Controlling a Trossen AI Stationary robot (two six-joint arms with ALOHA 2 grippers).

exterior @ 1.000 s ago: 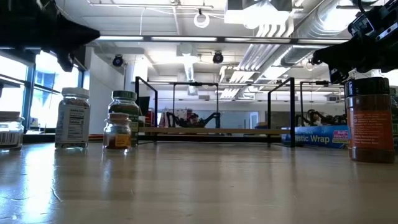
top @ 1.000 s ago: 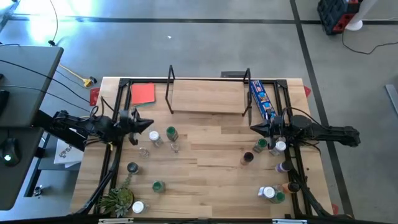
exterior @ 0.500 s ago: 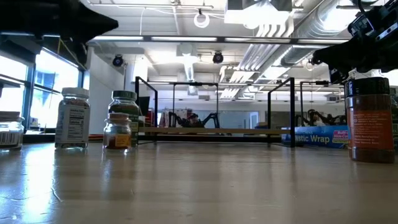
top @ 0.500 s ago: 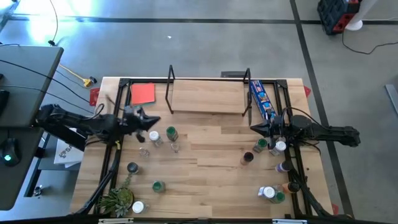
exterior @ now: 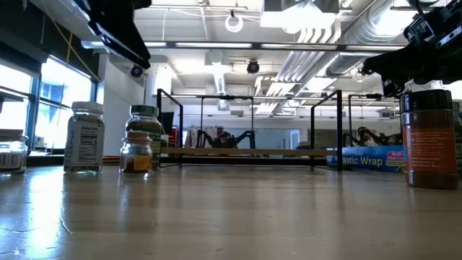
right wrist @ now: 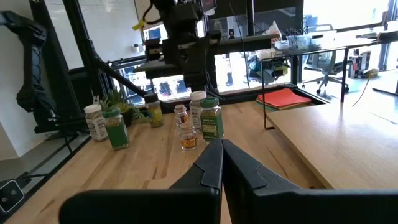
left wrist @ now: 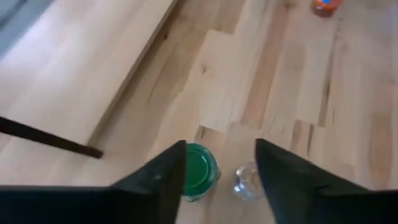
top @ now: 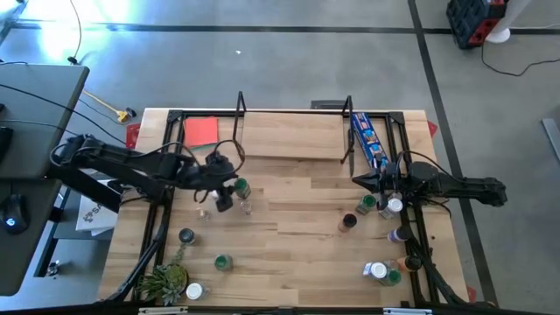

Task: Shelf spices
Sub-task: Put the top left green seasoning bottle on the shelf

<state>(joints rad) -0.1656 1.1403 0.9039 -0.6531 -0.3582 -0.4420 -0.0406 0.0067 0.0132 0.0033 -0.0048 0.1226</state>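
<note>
The spices are small jars scattered on the wooden table. The shelf (top: 289, 140), a light board between black end frames, stands at the far edge. My left gripper (top: 227, 198) hangs open, tipped down, above a group of jars at the left. In its wrist view a green-lidded jar (left wrist: 199, 171) and a clear-lidded jar (left wrist: 247, 179) stand on the table below its fingers, untouched. My right gripper (right wrist: 221, 158) is shut and level at the table's right, holding nothing, beside more jars (top: 393, 206).
A blue packet (top: 367, 140) lies by the shelf's right frame, and a red square (top: 201, 131) sits at the far left. A plant (top: 164, 282) stands at the near left corner. More jars (top: 378, 271) stand along the right edge. Bare wood (top: 297, 254) lies mid-table.
My left gripper has swung from the table's left edge toward the middle and dropped a little. It has tipped from level to pointing down at the jars. The jars have stayed where they were.
</note>
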